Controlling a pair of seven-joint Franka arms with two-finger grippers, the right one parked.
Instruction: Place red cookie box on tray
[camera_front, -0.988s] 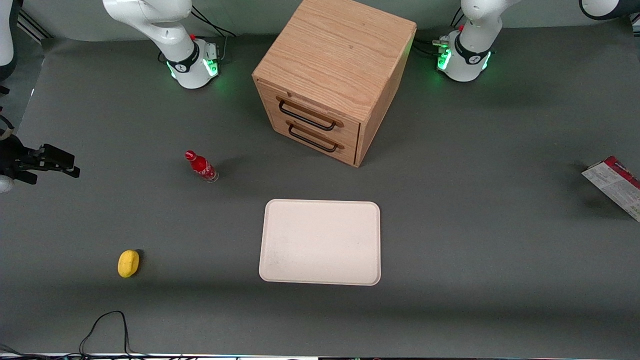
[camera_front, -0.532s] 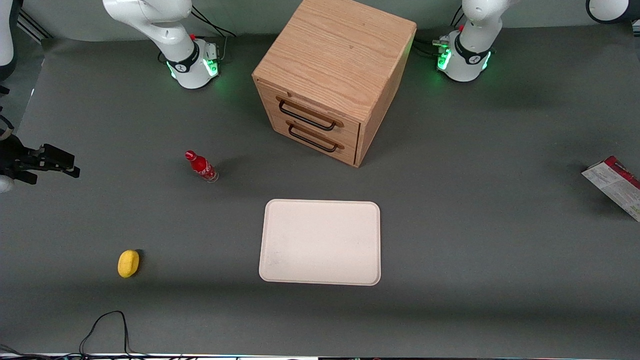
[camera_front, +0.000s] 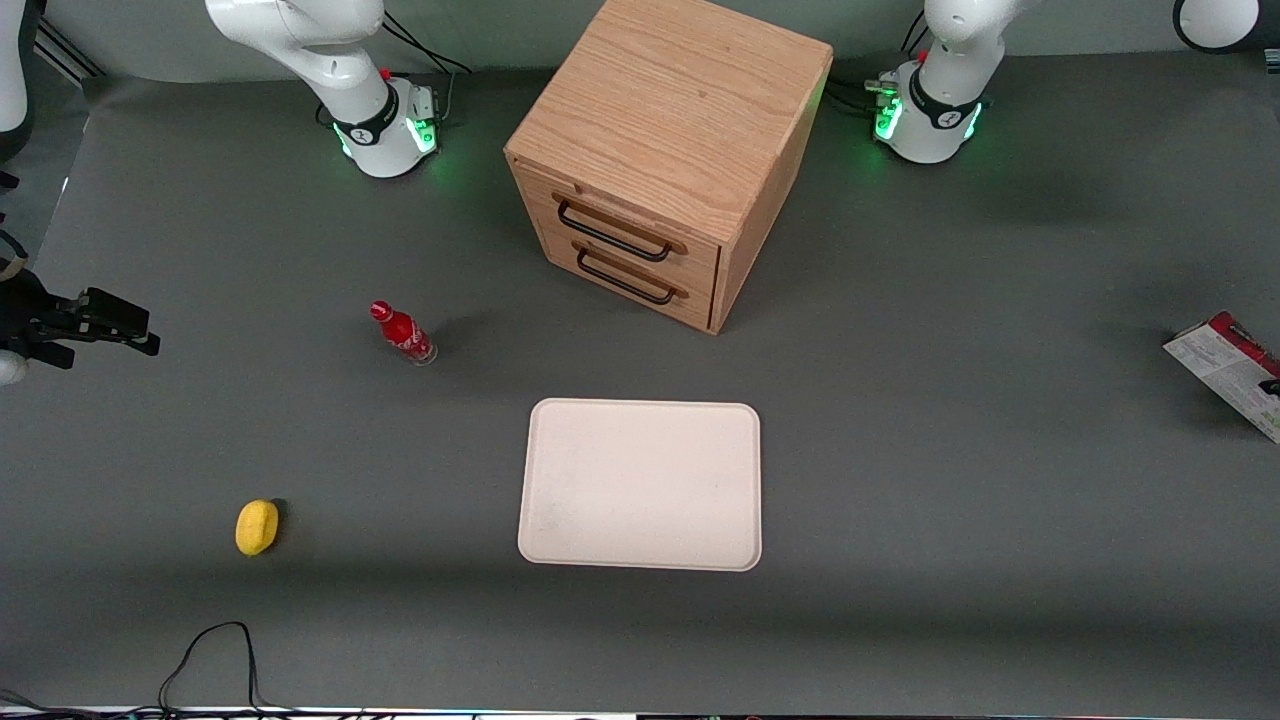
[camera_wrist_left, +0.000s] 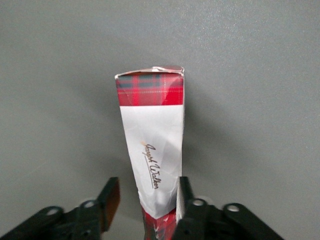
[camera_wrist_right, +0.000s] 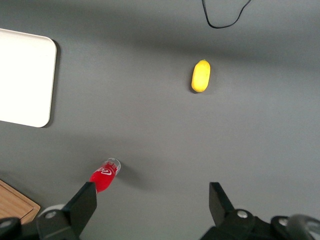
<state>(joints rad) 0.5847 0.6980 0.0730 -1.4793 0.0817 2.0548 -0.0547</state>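
The red cookie box (camera_front: 1222, 368) lies on the table mat toward the working arm's end, its whitish printed face up and a dark red edge showing. In the left wrist view the box (camera_wrist_left: 152, 135) shows red tartan ends and a white band with script. My left gripper (camera_wrist_left: 148, 187) stands open astride it: one finger (camera_wrist_left: 184, 192) rests against the box's side, the other finger (camera_wrist_left: 111, 195) is a small gap away. The cream-white tray (camera_front: 640, 485) sits mid-table, nearer to the front camera than the cabinet, with nothing on it.
A wooden two-drawer cabinet (camera_front: 665, 150) stands at the back middle. A small red bottle (camera_front: 402, 333) and a yellow lemon-like object (camera_front: 256, 526) lie toward the parked arm's end. A black cable (camera_front: 210, 650) loops near the front edge.
A dark bit of my gripper has come into the front view at the box's edge. The box and everything else stay put.
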